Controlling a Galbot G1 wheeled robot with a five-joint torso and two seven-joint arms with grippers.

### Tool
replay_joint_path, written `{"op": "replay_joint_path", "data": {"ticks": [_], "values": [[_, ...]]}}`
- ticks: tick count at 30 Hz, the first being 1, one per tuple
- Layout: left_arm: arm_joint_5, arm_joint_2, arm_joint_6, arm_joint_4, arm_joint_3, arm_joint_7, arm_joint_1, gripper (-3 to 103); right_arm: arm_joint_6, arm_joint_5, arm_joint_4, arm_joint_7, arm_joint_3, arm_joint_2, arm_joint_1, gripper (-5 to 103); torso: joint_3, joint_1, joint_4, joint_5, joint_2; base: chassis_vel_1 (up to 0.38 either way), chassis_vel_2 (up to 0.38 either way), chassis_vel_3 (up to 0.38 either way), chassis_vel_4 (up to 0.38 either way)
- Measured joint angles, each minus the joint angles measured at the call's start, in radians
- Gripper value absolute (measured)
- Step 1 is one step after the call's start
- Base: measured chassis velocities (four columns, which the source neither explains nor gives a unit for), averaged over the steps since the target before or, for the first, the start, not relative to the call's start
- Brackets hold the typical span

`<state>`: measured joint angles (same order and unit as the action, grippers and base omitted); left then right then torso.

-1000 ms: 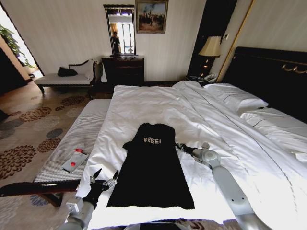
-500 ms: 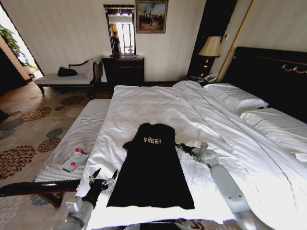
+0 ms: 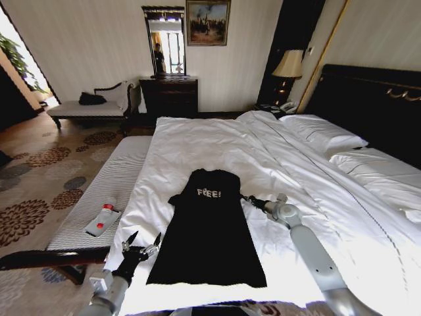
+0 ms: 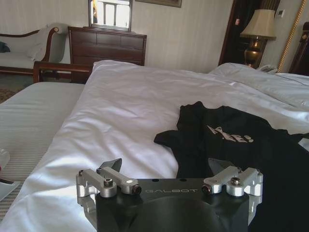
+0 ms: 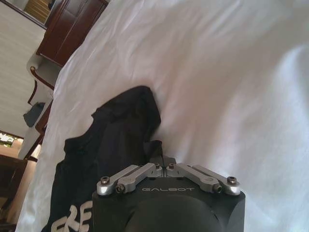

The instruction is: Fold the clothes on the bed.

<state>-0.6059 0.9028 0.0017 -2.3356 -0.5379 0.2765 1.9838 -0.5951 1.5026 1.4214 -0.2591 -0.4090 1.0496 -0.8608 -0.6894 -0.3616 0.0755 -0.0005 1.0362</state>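
The black T-shirt (image 3: pixel 209 227) was lying flat on the white duvet (image 3: pixel 217 141) near the foot of the bed (image 3: pixel 368 99), chest side up with the white "FREE!" lettering (image 3: pixel 209 193) readable, its hem close to the bed's near edge. Looked like it hadn't been folded yet, the body spread out at full width, with just a bit of sleeve (image 3: pixel 176 198) poking out on the robot's left.

The right gripper (image 3: pixel 247 199) was down on the duvet right at the shirt's right side, up by the chest. From the right wrist cam the fingers (image 5: pixel 163 160) were drawn together into a narrow point, and I honestly couldn't tell whether any fabric was pinched between them.

The left gripper (image 3: pixel 143 239) sat off the shirt's lower left corner, near the edge of the bed, fingers spread wide with nothing in them.

Off to the left, a small red-and-white packet (image 3: pixel 102 220) lay on the grey striped bench (image 3: pixel 108 191) beside the bed. A lamp (image 3: pixel 288 64) stood by the dark headboard.
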Motion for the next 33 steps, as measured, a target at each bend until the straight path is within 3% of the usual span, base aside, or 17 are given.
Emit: {"op": "replay_joint_path", "data": {"ticks": [8, 21, 33], "values": [[0.001, 0.001, -0.002, 0.003, 0.005, -0.003, 0.0, 100, 0.006, -0.022, -0.01, 0.014, 0.008, -0.02, 0.021, 0, 0.0, 0.0, 0.0001, 0.0001, 0.0, 0.0, 0.0, 0.0, 0.0], [-0.003, -0.002, -0.003, 0.003, -0.003, -0.004, -0.003, 100, 0.017, -0.057, -0.135, 0.025, 0.057, -0.062, 0.182, 0, 0.0, 0.0, 0.0, -0.0002, 0.0, 0.0, 0.0, 0.0, 0.0], [-0.011, 0.0, -0.003, 0.001, -0.02, -0.005, 0.004, 100, 0.044, -0.154, -0.248, 0.083, 0.095, -0.084, 0.251, 0, 0.0, 0.0, 0.0002, 0.0001, 0.0, 0.0, 0.0, 0.0, 0.0]]}}
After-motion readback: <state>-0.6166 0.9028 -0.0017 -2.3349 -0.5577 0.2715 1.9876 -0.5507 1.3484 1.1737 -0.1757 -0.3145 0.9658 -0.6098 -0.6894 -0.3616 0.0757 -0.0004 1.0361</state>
